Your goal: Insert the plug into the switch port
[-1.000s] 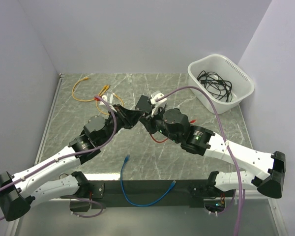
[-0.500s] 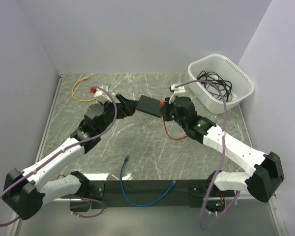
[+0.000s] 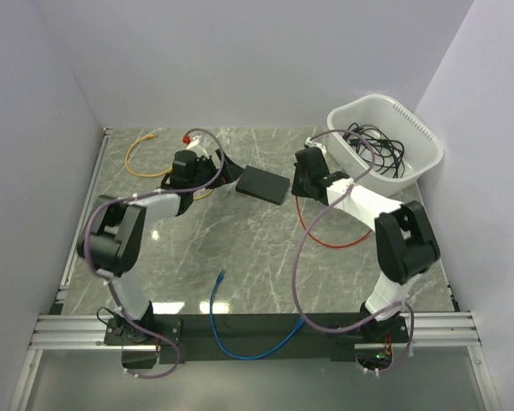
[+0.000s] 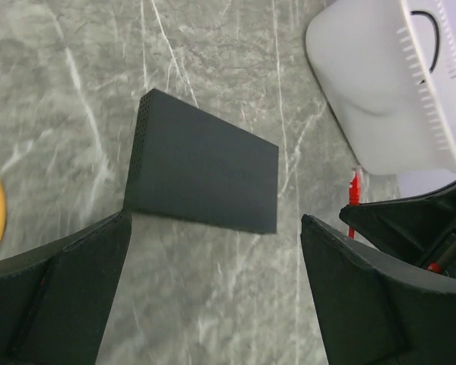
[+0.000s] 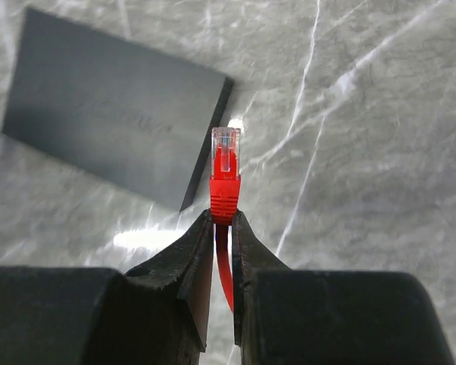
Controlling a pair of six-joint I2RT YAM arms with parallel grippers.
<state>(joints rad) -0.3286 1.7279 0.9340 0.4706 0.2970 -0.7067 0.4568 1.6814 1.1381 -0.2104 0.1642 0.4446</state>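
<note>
The plug [image 5: 225, 163] is held by the right gripper [image 5: 223, 228], whose fingers are closed on the red boot just behind the clear tip. The tip stands free ahead of them and is aimed toward the near corner of the switch [image 5: 110, 137], close to it but not touching. The switch lies flat on the table [image 3: 240, 257], between the two grippers and well apart from the white tub [image 3: 426, 135]. The left gripper [image 4: 214, 220] is spread wide and nothing is held in it; the box lies just ahead of its fingers. The plug is judged light and hard but small, with a thin latch that could be bent. A hold on the boot is thought right, since the red cable [image 3: 313, 231] behind it is limp and would buckle if pushed. The switch is judged light and smooth-sided, likely to slide on the stone when pressed, so it may need to be braced across its sides. The ports themselves cannot be made out.
</note>
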